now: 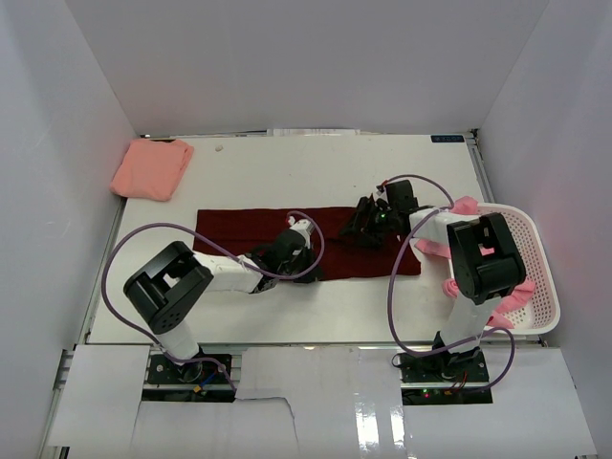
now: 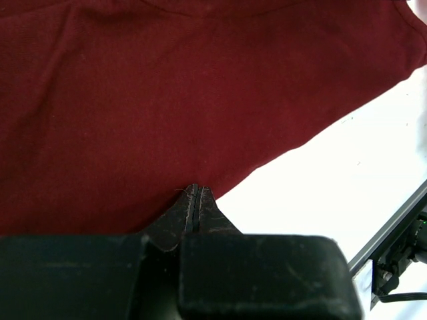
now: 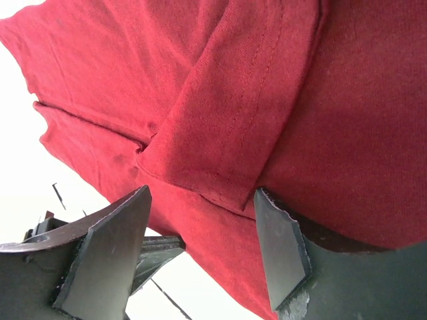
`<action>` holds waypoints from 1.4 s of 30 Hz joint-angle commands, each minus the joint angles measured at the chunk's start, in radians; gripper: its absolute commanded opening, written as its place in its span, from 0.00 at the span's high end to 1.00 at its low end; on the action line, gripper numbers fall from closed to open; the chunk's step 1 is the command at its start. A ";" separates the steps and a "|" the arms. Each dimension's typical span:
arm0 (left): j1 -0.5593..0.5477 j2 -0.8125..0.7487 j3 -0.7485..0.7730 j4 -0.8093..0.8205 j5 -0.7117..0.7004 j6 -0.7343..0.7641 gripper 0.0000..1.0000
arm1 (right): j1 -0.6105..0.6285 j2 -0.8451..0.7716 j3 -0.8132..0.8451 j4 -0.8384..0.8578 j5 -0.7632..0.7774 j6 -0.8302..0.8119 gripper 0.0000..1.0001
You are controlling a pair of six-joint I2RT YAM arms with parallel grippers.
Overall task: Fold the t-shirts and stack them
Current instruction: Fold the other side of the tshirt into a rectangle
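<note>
Jaws on my left gripper (image 2: 196, 197) sit pressed together at the hem of the maroon t-shirt (image 2: 167, 100); I cannot tell if cloth is caught. Right gripper (image 3: 200, 200) gapes, a fold of that shirt between its fingers.

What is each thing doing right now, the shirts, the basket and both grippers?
maroon t-shirt: lying flat, folded into a long strip.
salmon t-shirt: folded, far left corner.
white basket: upright, holding pink t-shirts.
pink t-shirts: crumpled, not folded.
left gripper: shut on the maroon t-shirt's near edge.
right gripper: open over a fold of the maroon t-shirt.
</note>
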 commanded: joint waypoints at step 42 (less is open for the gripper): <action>0.002 -0.082 0.082 -0.063 -0.004 0.071 1.00 | -0.052 0.163 0.648 -0.279 0.003 -0.061 0.28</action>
